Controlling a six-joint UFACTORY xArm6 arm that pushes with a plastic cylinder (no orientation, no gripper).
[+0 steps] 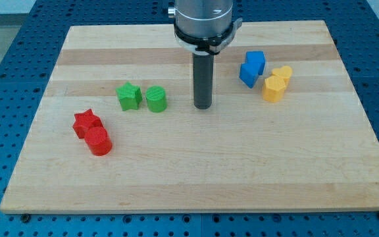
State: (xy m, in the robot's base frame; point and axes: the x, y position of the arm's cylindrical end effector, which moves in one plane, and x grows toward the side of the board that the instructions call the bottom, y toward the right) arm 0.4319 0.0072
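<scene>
My tip (203, 106) rests on the wooden board near its middle, touching no block. Closest to it is a green cylinder (156, 99), a short way toward the view's left, with a green star-shaped block (129, 96) right beside that. Toward the view's right and slightly higher sit two blue blocks (251, 68), pressed together, and two yellow blocks (276, 83) next to them. Far to the lower left lie a red star (86, 122) and a red cylinder (99, 141), touching each other.
The wooden board (196, 178) lies on a blue perforated table (5, 59). The arm's grey housing (202, 20) hangs over the board's top middle.
</scene>
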